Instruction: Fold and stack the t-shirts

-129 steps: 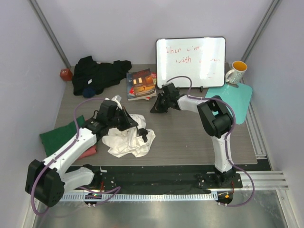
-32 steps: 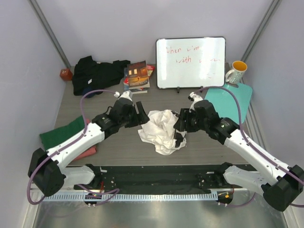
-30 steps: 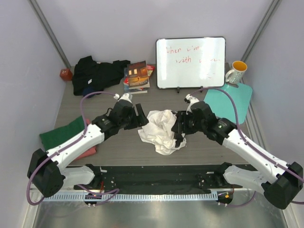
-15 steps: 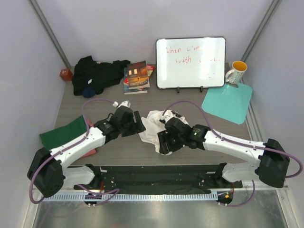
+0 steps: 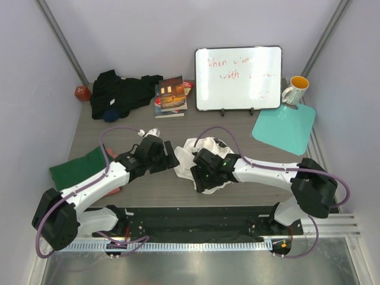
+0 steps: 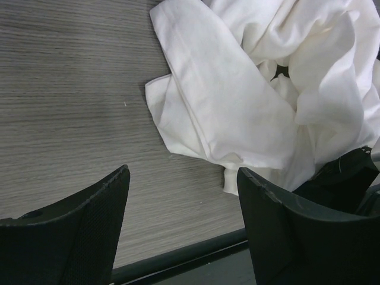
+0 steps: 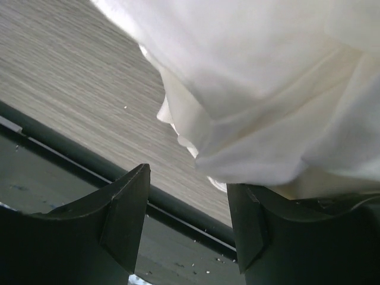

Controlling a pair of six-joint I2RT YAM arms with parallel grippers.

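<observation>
Loosely crumpled, the white t-shirt [image 6: 237,113] (soft, creased) lies by left hand [image 6: 183,172] and right hand [image 7: 187,178], both gaping.

Note that the left arm [image 5: 98,183] reaches forward and rightward from its base, lying low, with its wrist aimed at the centre. The left gripper [image 5: 169,159] has its jaws spread wide, and nothing sits between its fingers [image 6: 83,228]. The right arm [image 5: 267,173] folds at the elbow and runs leftward. The right gripper [image 5: 199,178] angles down toward the bases, jaws parted, with the gap unoccupied in the wrist view.
</observation>
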